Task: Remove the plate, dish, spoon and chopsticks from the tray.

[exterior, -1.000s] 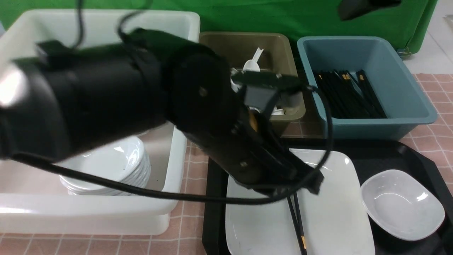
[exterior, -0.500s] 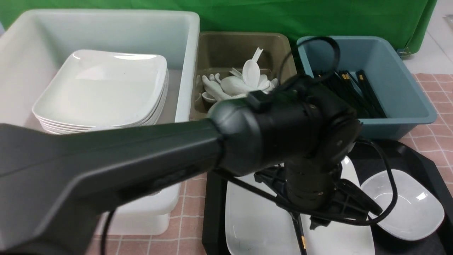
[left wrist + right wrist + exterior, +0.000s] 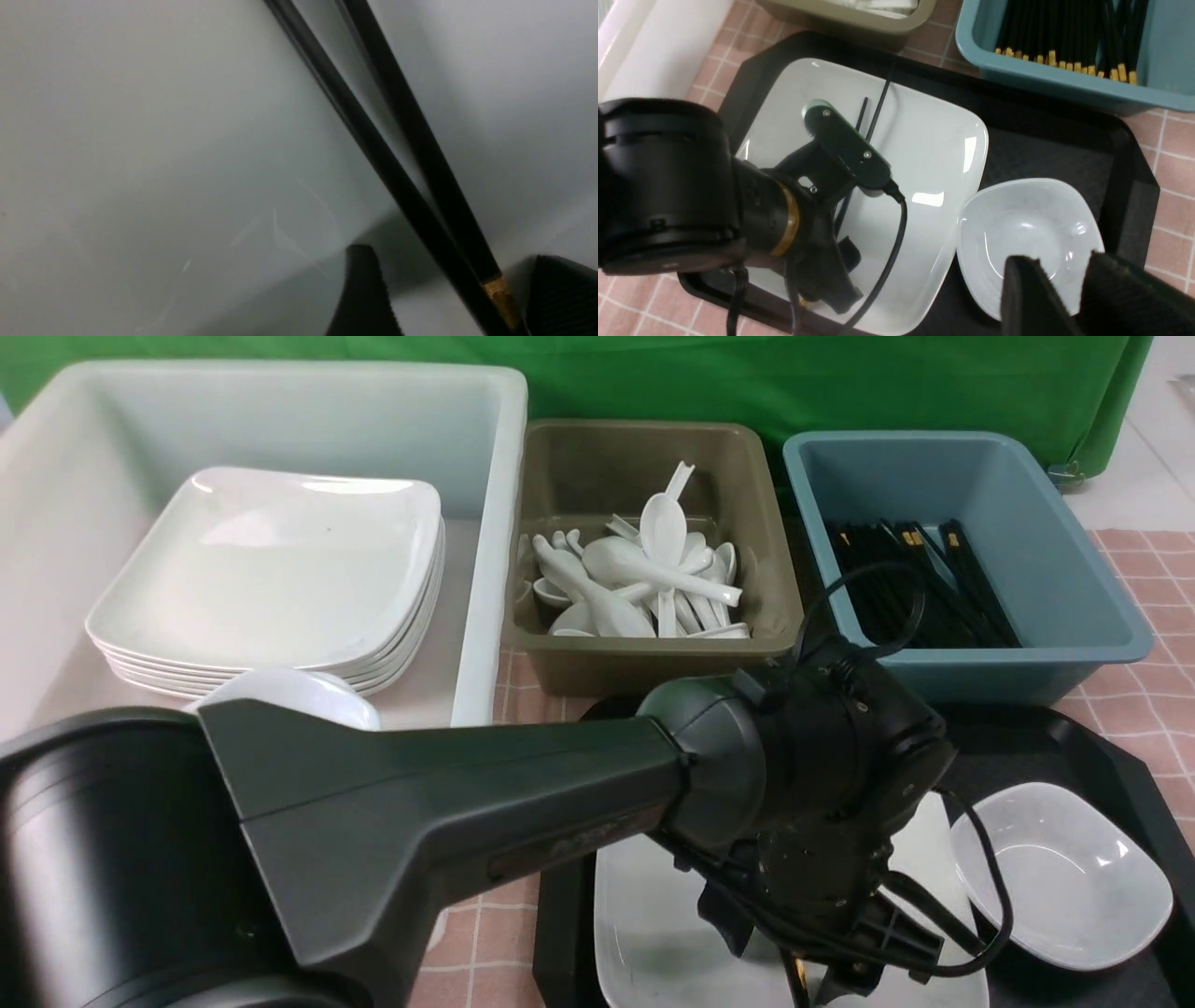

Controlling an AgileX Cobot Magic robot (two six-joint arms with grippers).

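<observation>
The tray [image 3: 1045, 140] carries the plate [image 3: 924, 154], with the dish [image 3: 1017, 219] just beside it. The chopsticks [image 3: 460, 233] lie on the plate, and my left gripper [image 3: 448, 261] is spread wide astride their gold-banded end. My right gripper [image 3: 1073, 280] hovers over the dish, slightly parted and empty.

Matte black left arm [image 3: 448, 803] — grey link, looping black cable [image 3: 904, 224], brass-gold wrist ring [image 3: 791, 219].
</observation>
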